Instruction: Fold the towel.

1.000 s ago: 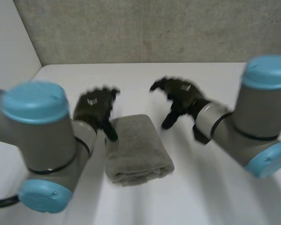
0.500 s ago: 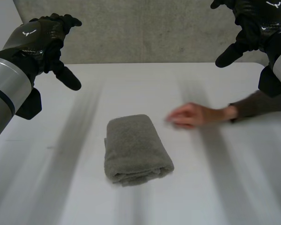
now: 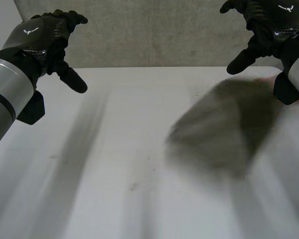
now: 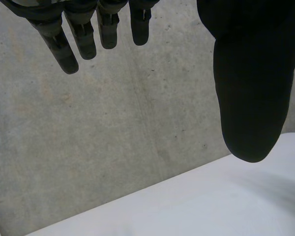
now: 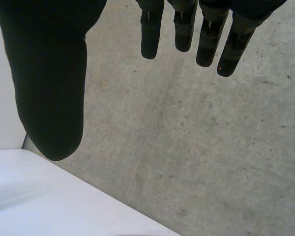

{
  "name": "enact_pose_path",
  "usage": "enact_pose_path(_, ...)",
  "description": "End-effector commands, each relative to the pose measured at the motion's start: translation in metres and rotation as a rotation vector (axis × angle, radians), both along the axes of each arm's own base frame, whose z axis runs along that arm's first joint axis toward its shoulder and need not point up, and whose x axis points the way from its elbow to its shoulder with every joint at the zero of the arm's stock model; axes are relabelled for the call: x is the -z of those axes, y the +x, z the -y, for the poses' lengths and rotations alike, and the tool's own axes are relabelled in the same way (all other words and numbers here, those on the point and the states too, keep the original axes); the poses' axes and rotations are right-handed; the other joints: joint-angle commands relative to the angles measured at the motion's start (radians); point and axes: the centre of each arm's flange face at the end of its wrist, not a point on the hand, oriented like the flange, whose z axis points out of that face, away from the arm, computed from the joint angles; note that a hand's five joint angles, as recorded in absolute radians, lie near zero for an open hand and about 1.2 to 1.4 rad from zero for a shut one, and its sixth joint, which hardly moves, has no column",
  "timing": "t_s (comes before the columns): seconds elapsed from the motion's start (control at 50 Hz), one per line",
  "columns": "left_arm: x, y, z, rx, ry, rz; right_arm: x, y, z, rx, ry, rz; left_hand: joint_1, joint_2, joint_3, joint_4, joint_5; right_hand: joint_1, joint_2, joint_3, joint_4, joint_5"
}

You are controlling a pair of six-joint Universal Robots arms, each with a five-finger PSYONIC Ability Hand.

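The towel (image 3: 224,132): an indistinct grey mass toward the far right corner of the tabletop (image 3: 114,174), folds unreadable. Beyond, left hand (image 3: 45,37) and right hand (image 3: 269,25) hang high over the far corners, fingers loosely spread, holding nothing, presumably parked clear.

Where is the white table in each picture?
Head view: the white table spreads across the lower part, with the blurred towel toward the right arm's side.
Left wrist view: the table lies past the thumb tip of the left hand.
Right wrist view: the table lies past the thumb tip of the right hand.
Shared landmark: the grey concrete wall, which the table's far edge meets.
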Motion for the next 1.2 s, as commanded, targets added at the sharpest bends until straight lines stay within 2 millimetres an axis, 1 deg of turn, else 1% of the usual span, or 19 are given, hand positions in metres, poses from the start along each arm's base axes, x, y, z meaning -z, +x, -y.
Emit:
enact_pose_path(0.02,0.0003,0.0002,-0.0016,0.003,0.000,0.000,-0.0007,0.0000,-0.0016,-0.003,-0.002,-0.001,0.005,0.010,0.009,0.008,-0.026,-0.126,-0.091,-0.062,-0.080,-0.086)
enact_pose_path(0.26,0.0006,-0.0002,-0.0019,0.004,0.001,-0.001,0.0035,0.0029,-0.0030,-0.024,0.014,0.001,0.005,0.010,0.009,0.008,-0.026,-0.126,-0.091,-0.062,-0.080,-0.086)
enact_pose_path(0.28,0.0006,-0.0002,-0.0019,0.004,0.001,-0.001,0.0045,0.0026,-0.0028,-0.024,0.017,0.001,0.005,0.010,0.009,0.008,-0.026,0.070,0.105,0.134,0.115,0.110)
enact_pose_path(0.3,0.0006,-0.0001,-0.0018,0.003,0.001,-0.001,0.0053,0.0018,-0.0015,-0.021,0.017,0.004,0.005,0.010,0.009,0.008,-0.026,0.360,0.395,0.424,0.406,0.400)
enact_pose_path(0.32,0.0006,-0.0001,-0.0018,0.003,0.001,-0.001,0.0053,0.0017,-0.0014,-0.021,0.017,0.004,0.005,0.010,0.009,0.008,-0.026,0.363,0.398,0.427,0.409,0.403)
enact_pose_path(0.34,0.0011,-0.0003,-0.0016,0.004,0.002,0.000,0.0072,0.0023,-0.0018,-0.026,0.025,0.011,0.005,0.010,0.009,0.008,-0.026,0.586,0.622,0.651,0.632,0.627)
enact_pose_path(0.36,0.0011,-0.0003,-0.0016,0.004,0.002,0.000,0.0076,0.0032,-0.0017,-0.037,0.026,0.023,0.005,0.010,0.009,0.008,-0.026,0.885,0.920,0.950,0.931,0.926)
enact_pose_path(0.38,0.0011,-0.0003,-0.0016,0.004,0.002,0.000,0.0076,0.0032,-0.0017,-0.037,0.026,0.023,0.005,0.010,0.009,0.008,-0.026,0.888,0.923,0.952,0.934,0.929)
enact_pose_path(0.4,0.0005,-0.0002,-0.0018,0.004,-0.001,-0.002,0.0078,0.0042,-0.0012,-0.048,0.023,0.038,0.005,0.010,0.009,0.008,-0.026,1.094,1.129,1.158,1.139,1.134)
enact_pose_path(0.5,0.0013,-0.0003,-0.0014,0.003,0.001,-0.001,0.0064,0.0061,-0.0011,-0.075,-0.001,0.064,0.005,0.010,0.009,0.008,-0.026,1.096,1.131,1.160,1.141,1.136)
enact_pose_path(1.2,0.0053,-0.0008,-0.0015,0.004,0.012,0.005,0.0037,0.0044,-0.0025,-0.074,-0.012,0.067,0.005,0.010,0.009,0.008,-0.026,1.096,1.131,1.160,1.141,1.136)
